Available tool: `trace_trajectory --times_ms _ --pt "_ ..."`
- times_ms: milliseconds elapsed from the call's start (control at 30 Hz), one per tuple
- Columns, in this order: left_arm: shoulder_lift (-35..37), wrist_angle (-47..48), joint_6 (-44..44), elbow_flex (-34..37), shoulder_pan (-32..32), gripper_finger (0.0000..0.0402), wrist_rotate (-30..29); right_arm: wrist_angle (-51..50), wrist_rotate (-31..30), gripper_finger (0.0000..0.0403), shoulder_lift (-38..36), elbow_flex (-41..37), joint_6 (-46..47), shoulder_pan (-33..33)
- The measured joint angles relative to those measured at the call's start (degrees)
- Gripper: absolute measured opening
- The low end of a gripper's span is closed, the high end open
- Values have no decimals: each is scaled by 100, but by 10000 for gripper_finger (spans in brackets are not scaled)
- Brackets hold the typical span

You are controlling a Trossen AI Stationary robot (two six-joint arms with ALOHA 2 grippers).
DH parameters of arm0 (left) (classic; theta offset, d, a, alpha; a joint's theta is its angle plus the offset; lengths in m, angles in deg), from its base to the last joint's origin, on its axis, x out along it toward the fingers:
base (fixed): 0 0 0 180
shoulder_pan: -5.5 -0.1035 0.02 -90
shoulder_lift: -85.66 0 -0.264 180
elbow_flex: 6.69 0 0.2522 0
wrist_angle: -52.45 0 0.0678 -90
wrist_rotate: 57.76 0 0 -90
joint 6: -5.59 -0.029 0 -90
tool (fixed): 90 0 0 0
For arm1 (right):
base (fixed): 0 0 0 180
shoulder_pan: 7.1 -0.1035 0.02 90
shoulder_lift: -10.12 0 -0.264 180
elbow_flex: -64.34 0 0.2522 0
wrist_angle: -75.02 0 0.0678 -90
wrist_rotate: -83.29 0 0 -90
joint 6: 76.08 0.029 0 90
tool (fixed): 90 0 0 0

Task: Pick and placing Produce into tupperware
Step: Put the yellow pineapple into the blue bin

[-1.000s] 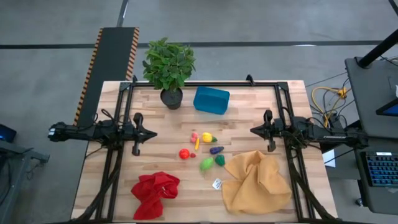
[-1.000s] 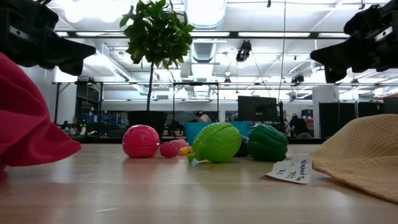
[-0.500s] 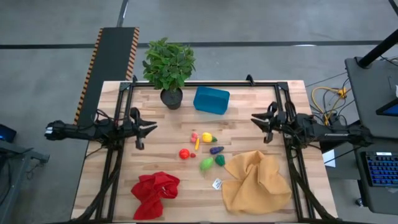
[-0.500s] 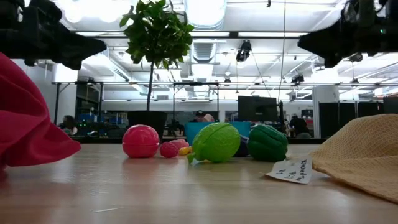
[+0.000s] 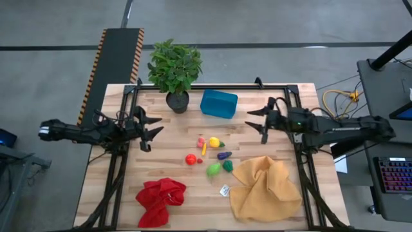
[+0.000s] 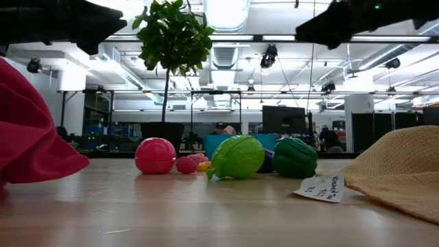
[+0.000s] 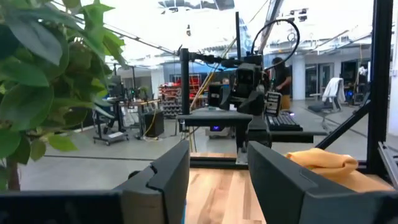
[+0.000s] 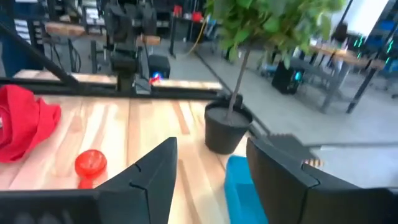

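The toy produce lies in a cluster at the table's middle: a red ball (image 5: 190,159), a yellow piece (image 5: 214,142), a purple piece (image 5: 223,155), a light green piece (image 5: 214,169) and a dark green piece (image 5: 228,165). The teal tub (image 5: 219,104) stands near the far edge, beside the plant pot. My left gripper (image 5: 154,126) is open above the table's left part, left of the cluster. My right gripper (image 5: 255,119) is open in the air to the right of the tub. Neither touches anything.
A potted plant (image 5: 175,72) stands at the far edge, left of the tub. A red cloth (image 5: 161,200) lies at the near left, a mustard-yellow cloth (image 5: 266,189) at the near right, with a small white tag (image 5: 224,190) between them. Bare wood lies between tub and cluster.
Both arms have risen and turned. The right gripper has swung from the table's right side toward the middle and the far edge, nearer the tub. The left gripper has shifted slightly toward the far edge. Both have opened wider. The produce, tub and cloths have not moved.
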Motion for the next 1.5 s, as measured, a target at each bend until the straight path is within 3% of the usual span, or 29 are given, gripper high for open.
trace_trajectory --times_ms 500,733,1000,1267,1500 --pt "-453 -282 16 46 0 148 -15 -583 25 192 2406 1205 600 0" --pt "-468 -299 18 48 0 148 -15 -853 514 250 3527 1783 752 -2" --pt "-472 -278 20 50 0 148 -14 -1816 535 297 4657 2663 779 -2" --pt "-473 -282 20 52 -1 148 -15 -2302 1082 302 5518 3353 710 -2" --pt "-480 -282 20 52 -1 148 -14 -2583 1125 297 6002 3721 601 -4"
